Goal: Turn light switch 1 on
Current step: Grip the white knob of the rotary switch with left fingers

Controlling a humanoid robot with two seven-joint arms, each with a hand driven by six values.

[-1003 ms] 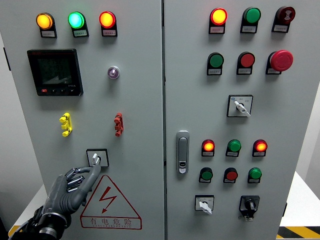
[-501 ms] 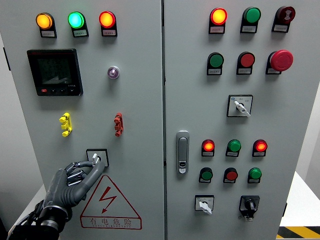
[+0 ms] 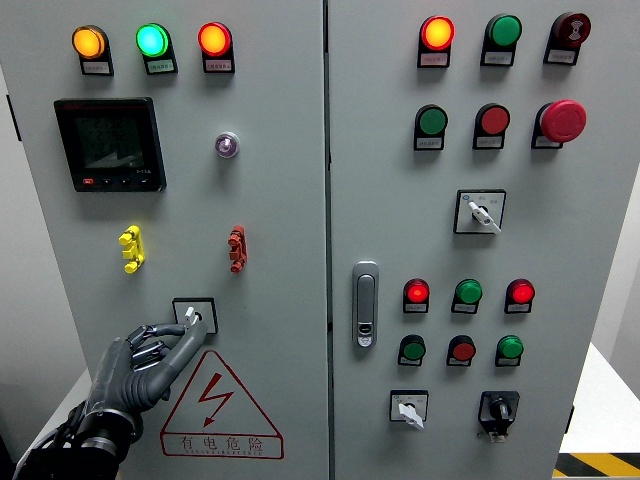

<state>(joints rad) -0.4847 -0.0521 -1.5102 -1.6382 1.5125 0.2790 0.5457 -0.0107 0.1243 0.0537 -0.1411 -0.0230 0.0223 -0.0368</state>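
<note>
The switch (image 3: 194, 317) is sitting low on the left door (image 3: 280, 200) of a grey cabinet, right above the red warning triangle (image 3: 219, 402). It's a small rotary selector: a black square plate with a pale centre and a little silver lever that's pointing up and slightly left. Too small to read any label on it.

The left hand (image 3: 150, 360) is coming up from the lower left corner, dark grey metal with jointed fingers. The fingers (image 3: 185, 345) are curling loosely and bunching together rather than spreading wide, with the top ones reaching up to the switch. The fingertips are looking like they're touching the lever or the bottom edge of the plate, but I can't tell for sure whether it's actually pinching the lever or just resting against it. It isn't carrying anything else.

The right hand isn't showing anywhere.

Other stuff on the left door: an orange, a green and a red lamp (image 3: 214, 39) glowing along the top, a dark meter screen (image 3: 110, 144) under them, a small round button (image 3: 227, 145) beside it, and a yellow clip (image 3: 131, 249) and red clip (image 3: 236, 249) further down. The right door (image 3: 600, 250) is holding more lamps and buttons, a red mushroom button (image 3: 563, 121), a silver handle (image 3: 366, 304) and a few other selectors.
</note>
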